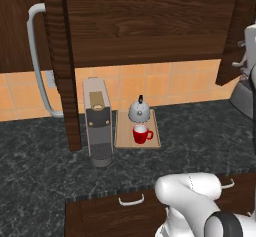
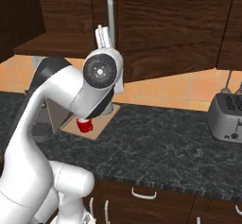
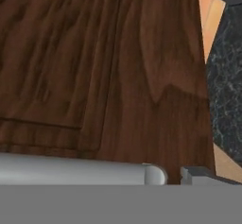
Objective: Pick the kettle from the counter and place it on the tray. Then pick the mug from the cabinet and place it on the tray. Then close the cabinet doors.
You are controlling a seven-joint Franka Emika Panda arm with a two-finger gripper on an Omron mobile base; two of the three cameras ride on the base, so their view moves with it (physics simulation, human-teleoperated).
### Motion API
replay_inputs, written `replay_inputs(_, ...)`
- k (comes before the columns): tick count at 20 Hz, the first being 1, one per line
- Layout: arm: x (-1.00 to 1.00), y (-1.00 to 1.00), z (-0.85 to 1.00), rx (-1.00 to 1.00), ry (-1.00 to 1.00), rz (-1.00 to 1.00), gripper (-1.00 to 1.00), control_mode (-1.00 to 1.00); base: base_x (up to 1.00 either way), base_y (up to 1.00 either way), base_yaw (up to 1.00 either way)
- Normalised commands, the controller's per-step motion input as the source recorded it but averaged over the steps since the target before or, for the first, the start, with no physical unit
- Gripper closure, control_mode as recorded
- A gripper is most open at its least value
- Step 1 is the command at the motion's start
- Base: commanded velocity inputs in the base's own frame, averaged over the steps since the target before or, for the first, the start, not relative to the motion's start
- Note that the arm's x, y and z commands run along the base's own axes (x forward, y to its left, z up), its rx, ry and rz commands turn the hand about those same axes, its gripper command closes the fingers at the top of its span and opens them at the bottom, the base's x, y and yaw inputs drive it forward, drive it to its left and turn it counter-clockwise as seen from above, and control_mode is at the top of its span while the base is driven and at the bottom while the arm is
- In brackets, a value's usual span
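Both cabinet doors [image 1: 59, 66] swung out over the bench [image 1: 200, 131], wide bare stone right of the tray [image 1: 122, 140]. One kettle [image 1: 139, 110] and one mug [image 1: 141, 134] on tray, beside one coffee machine [image 1: 97, 121]; one toaster [image 2: 227, 117] far right. Tool [image 2: 105, 38] released, holding nothing, up against door face near bar handle [image 3: 71, 175].

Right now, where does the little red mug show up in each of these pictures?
Left base view: the red mug stands on the tray, just in front of the kettle.
Right base view: mug at the tray's near end, partly behind the arm.
Hand view: not in it.
Shared landmark: the wooden tray.
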Motion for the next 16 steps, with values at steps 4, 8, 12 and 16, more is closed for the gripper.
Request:
replay_inputs(4,0.67,0.39,-0.18,0.0,0.13,0.06,-1.0,-1.0,0.0,0.0,0.0)
replay_inputs(8,0.58,0.42,-0.26,0.0,0.03,0.09,-1.0,-1.0,0.0,0.0,0.0)
replay_inputs(12,0.63,0.34,-0.23,0.0,-0.01,0.09,-1.0,-1.0,0.0,0.0,0.0)
replay_inputs(16,0.62,0.29,-0.23,0.0,-0.03,0.07,-1.0,-1.0,0.0,0.0,0.0)
